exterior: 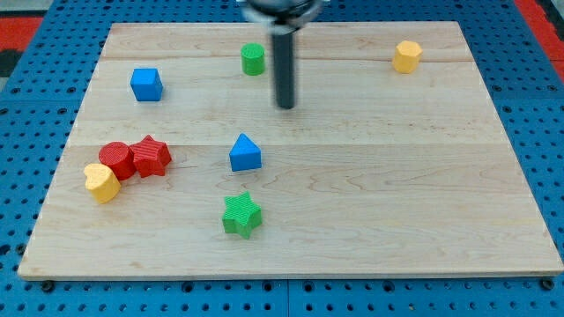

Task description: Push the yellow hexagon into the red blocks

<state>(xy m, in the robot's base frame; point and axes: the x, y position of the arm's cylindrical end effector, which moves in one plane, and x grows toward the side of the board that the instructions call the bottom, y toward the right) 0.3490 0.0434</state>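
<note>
Approach needed planning: my tip [285,106], bare and holding nothing, stood mid-board near the top edge; the yellow plastic hexagon [406,56] sat toward the top-right corner, so I judged a push from its right toward the red plastic cylinder [116,160] and red plastic star [152,156] at the left edge.

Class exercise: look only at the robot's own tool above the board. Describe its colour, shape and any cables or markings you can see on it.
Only the arm's end shows: a straight, smooth, dark grey to black cylindrical rod, with my tip cut flat and plain. At the view's top it joins a wider, rounded black mount with a pale rim, cropped by the frame. No cables, markings or labels are visible.
</note>
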